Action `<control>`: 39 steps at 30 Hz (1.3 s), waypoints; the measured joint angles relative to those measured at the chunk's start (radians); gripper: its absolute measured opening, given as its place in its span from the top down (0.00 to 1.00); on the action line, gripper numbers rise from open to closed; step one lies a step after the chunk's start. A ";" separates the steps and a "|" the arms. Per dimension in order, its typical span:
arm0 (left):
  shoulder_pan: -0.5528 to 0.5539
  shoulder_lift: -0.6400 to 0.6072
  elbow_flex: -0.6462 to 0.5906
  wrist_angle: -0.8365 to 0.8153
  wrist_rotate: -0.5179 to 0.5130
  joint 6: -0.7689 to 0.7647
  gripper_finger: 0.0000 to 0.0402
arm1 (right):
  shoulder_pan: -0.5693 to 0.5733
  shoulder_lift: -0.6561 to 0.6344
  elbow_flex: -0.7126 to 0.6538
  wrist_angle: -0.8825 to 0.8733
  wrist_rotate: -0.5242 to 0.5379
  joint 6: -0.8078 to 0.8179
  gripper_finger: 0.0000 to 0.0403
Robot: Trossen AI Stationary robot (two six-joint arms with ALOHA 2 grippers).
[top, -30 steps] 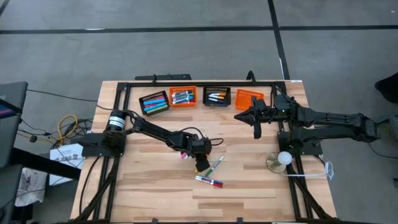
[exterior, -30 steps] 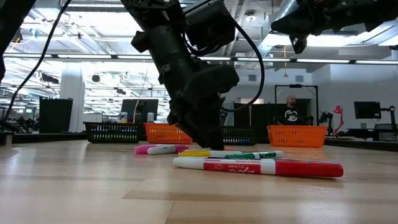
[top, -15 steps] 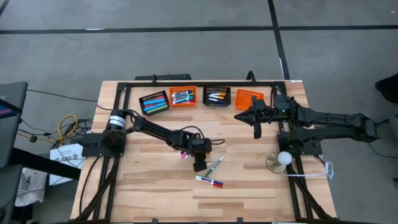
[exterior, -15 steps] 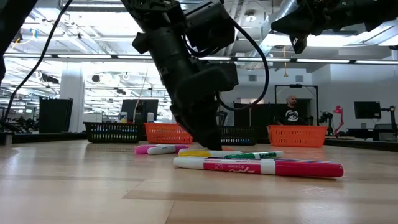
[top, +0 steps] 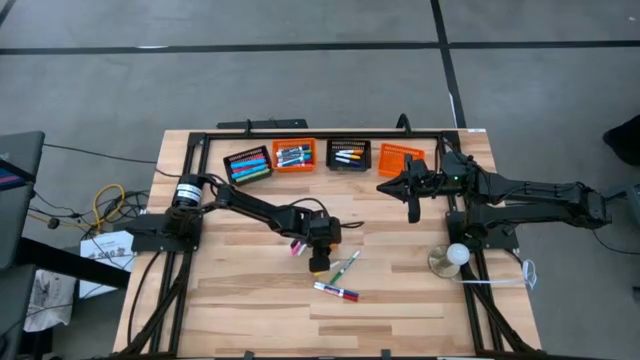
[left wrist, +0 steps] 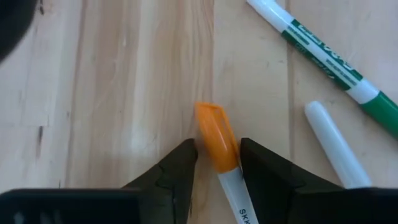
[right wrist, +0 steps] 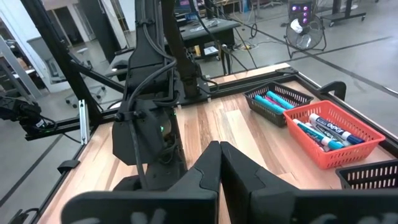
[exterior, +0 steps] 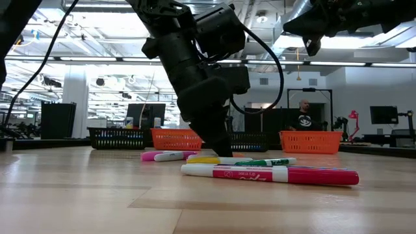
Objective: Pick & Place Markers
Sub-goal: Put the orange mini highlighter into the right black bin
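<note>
- Wooden table (top: 400, 300) carries four baskets at its far edge, three already stocked with markers; loose ones lie mid-table.
- Right gripper (top: 414, 214), fingers pressed together on nothing, hangs near the right-hand orange basket (top: 401, 157), well apart from the work.
- Left gripper (left wrist: 217, 163) is down at the table, its fingers straddling the orange-capped marker (left wrist: 219, 146) without visibly clamping it.
- Risk, as I judge it: the fingers flank only the cap end, so closing could pivot or squirt the marker out.
- Green marker (left wrist: 323, 59) and a white one (left wrist: 333, 144) lie just beside; a sideways nudge could roll them.
</note>
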 joint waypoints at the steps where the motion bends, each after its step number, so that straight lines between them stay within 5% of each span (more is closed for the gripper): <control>1: 0.001 0.000 0.001 -0.007 0.001 -0.006 0.67 | 0.000 0.000 0.000 0.000 0.000 0.000 1.00; 16: -0.004 -0.001 0.004 -0.037 0.023 -0.055 0.90 | 0.000 0.000 0.000 0.000 -0.001 -0.001 1.00; 39: 0.095 -0.201 -0.008 -0.020 -0.030 -0.090 0.91 | 0.000 0.000 0.000 0.000 -0.002 -0.001 1.00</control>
